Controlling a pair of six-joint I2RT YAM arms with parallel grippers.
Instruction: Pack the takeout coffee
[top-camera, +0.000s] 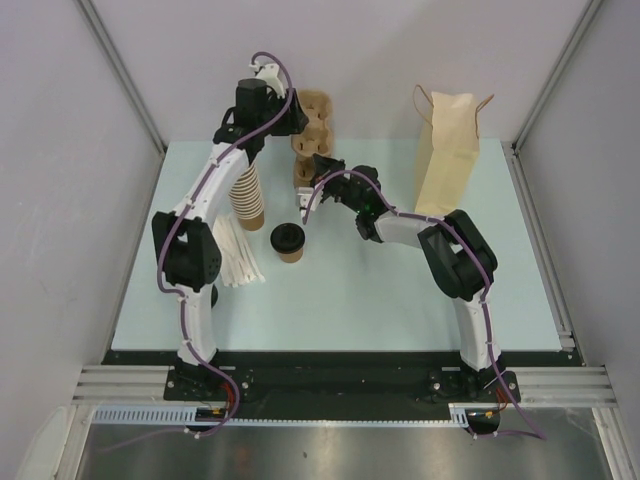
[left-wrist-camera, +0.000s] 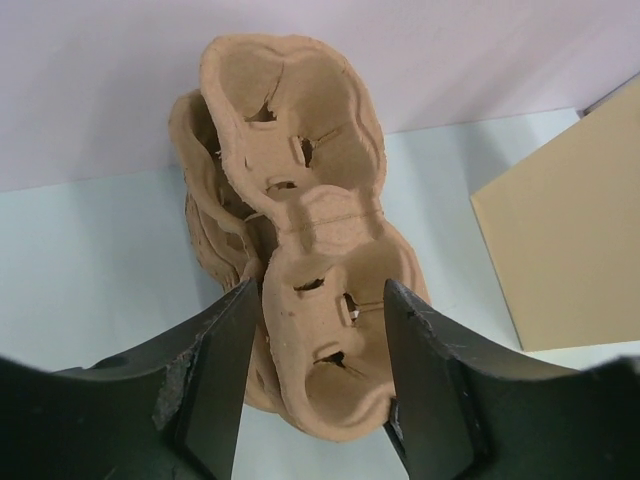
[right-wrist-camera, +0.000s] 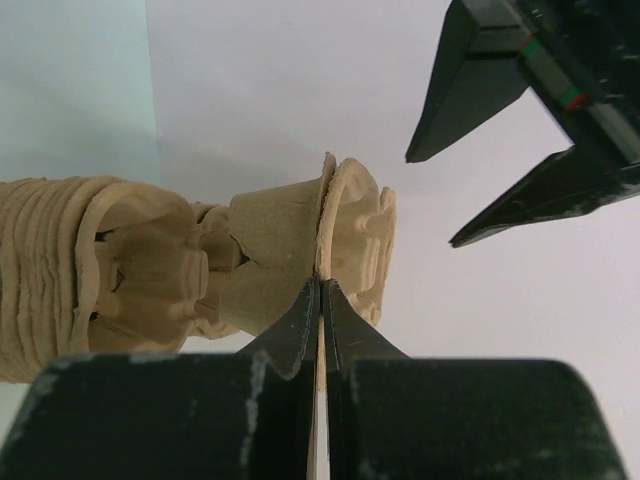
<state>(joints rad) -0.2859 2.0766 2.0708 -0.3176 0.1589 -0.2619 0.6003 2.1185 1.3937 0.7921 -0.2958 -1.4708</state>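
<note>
Bright diffuse light, faint soft shadows, sharp overhead view, wrist foregrounds soft.

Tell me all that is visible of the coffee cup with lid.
The coffee is a small brown paper cup closed by a round black lid. It stands upright on the pale table, near the cup stack and apart from it. Nothing else touches it. Only the top view shows it.

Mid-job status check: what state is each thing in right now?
takeout coffee: lidded, upright, unheld
paper bag: standing upright
cup stack: nested, standing
cup carrier: pinched at its edge
right gripper: shut on cup carrier
left gripper: open, holding nothing
</note>
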